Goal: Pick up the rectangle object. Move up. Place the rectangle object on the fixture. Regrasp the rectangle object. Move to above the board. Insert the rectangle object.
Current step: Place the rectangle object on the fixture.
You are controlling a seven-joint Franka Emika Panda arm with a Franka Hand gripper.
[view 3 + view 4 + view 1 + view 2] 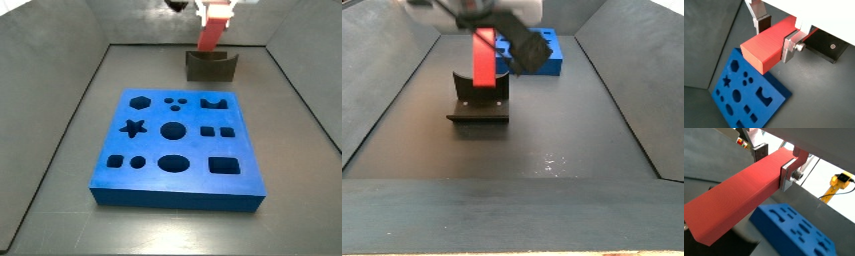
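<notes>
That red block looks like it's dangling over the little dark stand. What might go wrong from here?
The gripper clamps the rectangle object near one end only, so the long free end could swing or slip in the grip. In a side view the rectangle object hangs at a slant above the fixture; lowered off-centre, it may miss the notch and tip over. The board lies close by, so a fallen block could land on it.

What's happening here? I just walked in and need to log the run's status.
The gripper is shut on the rectangle object, a red-orange block held between its fingers. In a side view the block hangs at a slant just above the fixture; whether it touches it can't be told. The blue board lies nearby, and none of its visible holes holds a piece.
</notes>
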